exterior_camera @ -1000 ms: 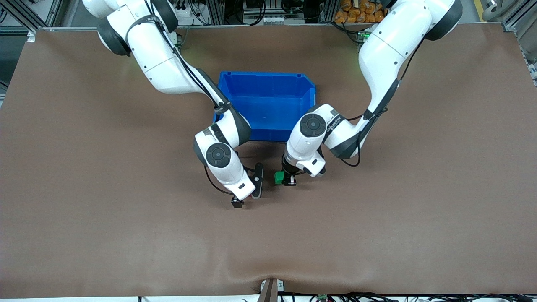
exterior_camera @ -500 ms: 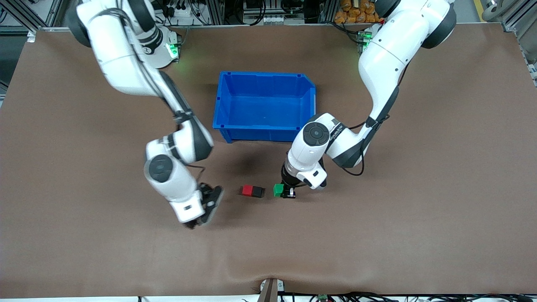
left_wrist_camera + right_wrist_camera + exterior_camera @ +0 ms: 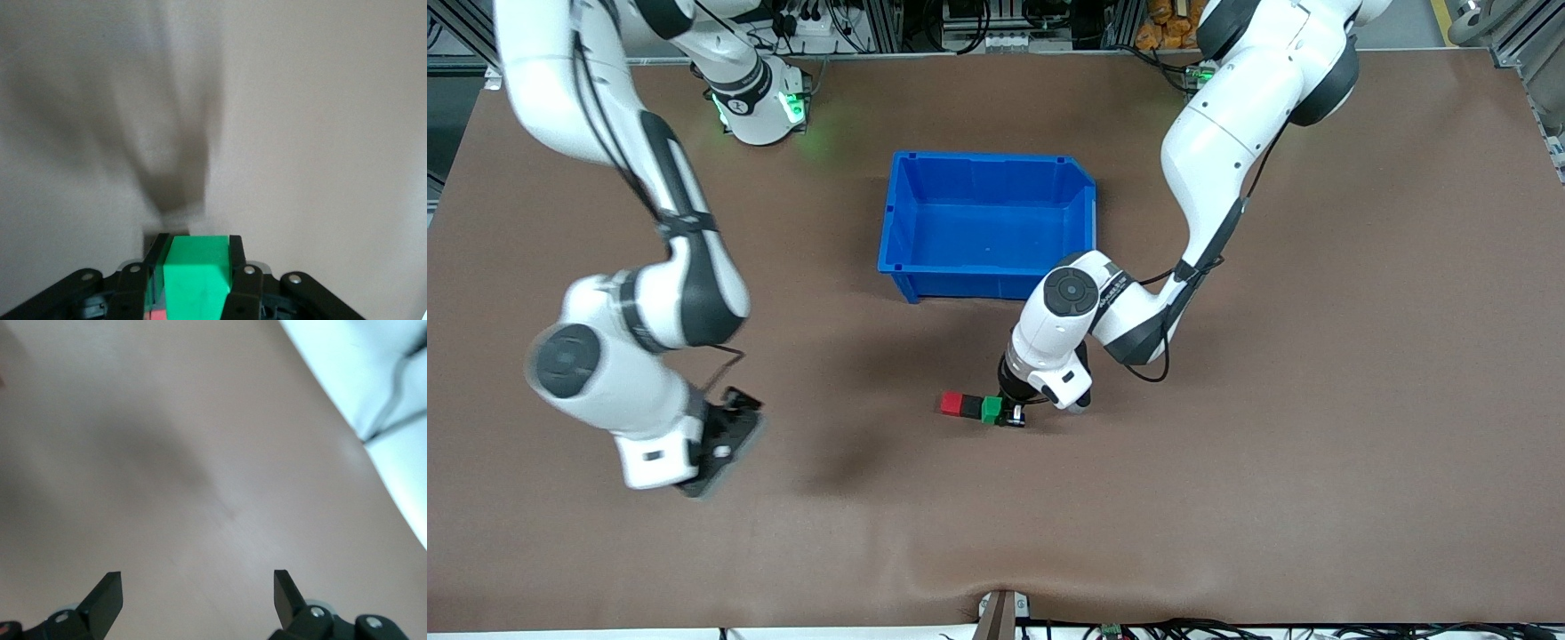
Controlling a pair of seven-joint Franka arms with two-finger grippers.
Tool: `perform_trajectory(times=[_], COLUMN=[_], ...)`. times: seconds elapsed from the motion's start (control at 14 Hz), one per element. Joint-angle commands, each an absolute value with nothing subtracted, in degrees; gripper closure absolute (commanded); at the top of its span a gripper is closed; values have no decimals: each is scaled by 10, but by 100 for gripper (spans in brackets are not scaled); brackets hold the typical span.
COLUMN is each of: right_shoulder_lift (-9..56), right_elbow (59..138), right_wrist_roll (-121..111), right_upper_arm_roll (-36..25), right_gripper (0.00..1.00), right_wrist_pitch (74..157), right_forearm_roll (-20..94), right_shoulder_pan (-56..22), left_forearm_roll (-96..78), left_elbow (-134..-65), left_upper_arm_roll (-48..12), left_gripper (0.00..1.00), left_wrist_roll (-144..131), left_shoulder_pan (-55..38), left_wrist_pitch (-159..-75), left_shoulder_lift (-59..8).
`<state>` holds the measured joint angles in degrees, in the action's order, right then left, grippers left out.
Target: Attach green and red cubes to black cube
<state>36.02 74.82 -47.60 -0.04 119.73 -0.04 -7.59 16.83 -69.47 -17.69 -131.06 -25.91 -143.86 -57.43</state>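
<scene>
The red cube [image 3: 951, 404], the black cube [image 3: 970, 407] and the green cube [image 3: 991, 409] lie in one row on the table, nearer to the front camera than the blue bin. The black cube is in the middle and the green cube sits against it. My left gripper [image 3: 1011, 415] is shut on the green cube, which fills the space between its fingers in the left wrist view [image 3: 198, 277]. My right gripper [image 3: 692, 487] is open and empty, up over bare table toward the right arm's end. Its view [image 3: 197, 593] shows mostly brown table.
An empty blue bin [image 3: 978, 286] stands mid-table, farther from the front camera than the cubes. The left arm's elbow hangs just beside the bin's near corner. A brown mat covers the table.
My right arm has swung away from the red and black pair toward its own end of the table. My left gripper has moved the green cube across against the black cube.
</scene>
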Motion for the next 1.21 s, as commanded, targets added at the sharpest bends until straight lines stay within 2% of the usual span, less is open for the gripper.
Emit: perform_trajectory(times=[0.0,0.29,0.36,0.5,0.71,0.93,1.14], right_shoulder_lift=[315,242,223,166,93,27,6], right_elbow=[773,776,781,797,844,902,918], right_wrist_roll=[-475,-457,-429,-329,-156,-132,-97], right_upper_arm_roll=[11,6,5,-3,-4,-4,-7], right_gripper=[0,0,0,0,0,0,0], right_wrist_pitch=[1193,1119,1113,1050,964,945,891], right_forearm_roll=[4,3,3,1,-1,8,12], right_shoulder_pan=[-35,-16,-14,-12,-9,19,22], left_forearm_roll=[171,171,171,161,150,142,139], left_elbow=[-627,-613,-613,-613,-613,-605,-600], left_upper_arm_roll=[-174,-174,-174,-175,-177,-178,-178], left_gripper=[100,100,100,100,100,100,100], left_wrist_roll=[-1292,-1276,-1264,-1233,-1214,-1211,-1208], left_shoulder_pan=[-266,-267,-267,-267,-268,-269,-274], left_wrist_pitch=[-1431,-1429,-1426,-1400,-1378,-1375,-1375], left_shoulder_lift=[-617,-631,-631,-632,-631,-632,-634])
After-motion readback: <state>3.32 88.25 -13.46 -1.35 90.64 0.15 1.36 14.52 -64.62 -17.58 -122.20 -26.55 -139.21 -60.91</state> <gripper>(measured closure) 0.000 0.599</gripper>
